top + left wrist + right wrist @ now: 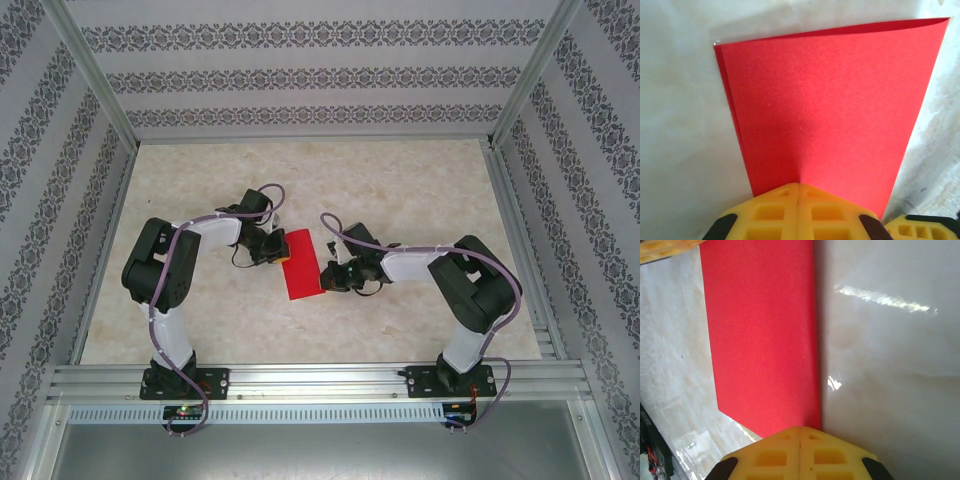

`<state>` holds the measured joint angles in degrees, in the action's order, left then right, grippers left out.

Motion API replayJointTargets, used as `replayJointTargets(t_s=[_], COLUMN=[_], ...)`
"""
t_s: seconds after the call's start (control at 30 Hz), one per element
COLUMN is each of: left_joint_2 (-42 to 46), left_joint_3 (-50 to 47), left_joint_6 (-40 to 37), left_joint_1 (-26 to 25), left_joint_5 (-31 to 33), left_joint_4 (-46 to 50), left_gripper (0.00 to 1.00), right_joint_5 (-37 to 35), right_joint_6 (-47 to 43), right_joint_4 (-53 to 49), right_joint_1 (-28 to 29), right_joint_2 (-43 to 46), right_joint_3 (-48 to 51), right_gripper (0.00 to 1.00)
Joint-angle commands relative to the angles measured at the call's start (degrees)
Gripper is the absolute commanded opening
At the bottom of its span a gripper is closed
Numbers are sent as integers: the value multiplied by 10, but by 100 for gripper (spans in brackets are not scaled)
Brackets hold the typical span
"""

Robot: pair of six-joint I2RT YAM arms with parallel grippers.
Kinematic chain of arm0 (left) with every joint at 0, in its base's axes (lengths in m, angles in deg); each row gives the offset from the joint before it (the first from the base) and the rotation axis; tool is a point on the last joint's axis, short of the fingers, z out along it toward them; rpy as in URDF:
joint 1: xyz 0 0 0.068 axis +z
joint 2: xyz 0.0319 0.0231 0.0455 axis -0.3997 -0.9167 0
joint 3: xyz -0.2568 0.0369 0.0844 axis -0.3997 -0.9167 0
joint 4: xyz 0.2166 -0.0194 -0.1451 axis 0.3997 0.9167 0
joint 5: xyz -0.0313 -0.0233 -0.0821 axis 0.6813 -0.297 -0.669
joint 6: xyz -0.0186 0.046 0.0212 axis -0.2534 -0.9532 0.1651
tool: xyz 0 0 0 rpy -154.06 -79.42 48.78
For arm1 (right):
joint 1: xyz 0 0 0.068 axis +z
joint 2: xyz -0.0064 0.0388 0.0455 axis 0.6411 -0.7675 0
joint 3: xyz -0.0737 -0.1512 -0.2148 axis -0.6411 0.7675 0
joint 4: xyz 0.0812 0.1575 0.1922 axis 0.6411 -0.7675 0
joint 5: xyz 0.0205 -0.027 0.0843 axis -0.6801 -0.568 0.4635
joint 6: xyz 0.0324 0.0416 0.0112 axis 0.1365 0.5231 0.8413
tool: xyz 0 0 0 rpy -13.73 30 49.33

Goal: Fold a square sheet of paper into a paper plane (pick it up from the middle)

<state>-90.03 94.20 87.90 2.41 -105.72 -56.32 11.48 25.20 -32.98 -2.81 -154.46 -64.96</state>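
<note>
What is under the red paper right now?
The folded red paper lies on the pale table; its lower layer's edge peeks out. Anything between the layers is covered.

The paper [301, 264], mid-frame, is plain bright red. The table [420, 180] is cream with faint marbling. The walls [300, 70] are white with grey floral bands. The left arm [160, 270] and right arm [480, 285] are black and white. The left gripper [798, 186] and right gripper [800, 429] are yellow with black patches.
</note>
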Motion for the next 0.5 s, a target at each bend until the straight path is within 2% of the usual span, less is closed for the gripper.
replayJointTargets(t_s=[0.0, 0.13, 0.27, 0.47], left_joint_2=[33, 93, 145, 197], left_joint_3=[45, 63, 26, -21], left_joint_6=[-21, 2, 29, 37], left_joint_1=[-2, 8, 43, 67], left_joint_5=[25, 71, 111, 105], left_joint_4=[60, 88, 93, 80], left_gripper=[8, 18, 20, 21], right_joint_5=[-57, -101, -130, -143], right_joint_6=[14, 12, -7, -14], right_joint_4=[-23, -47, -110, -170], right_joint_1=[7, 15, 32, 42], right_joint_2=[36, 10, -65, -172], right_joint_3=[-60, -128, -229, -357], right_gripper=[6, 6, 5, 5])
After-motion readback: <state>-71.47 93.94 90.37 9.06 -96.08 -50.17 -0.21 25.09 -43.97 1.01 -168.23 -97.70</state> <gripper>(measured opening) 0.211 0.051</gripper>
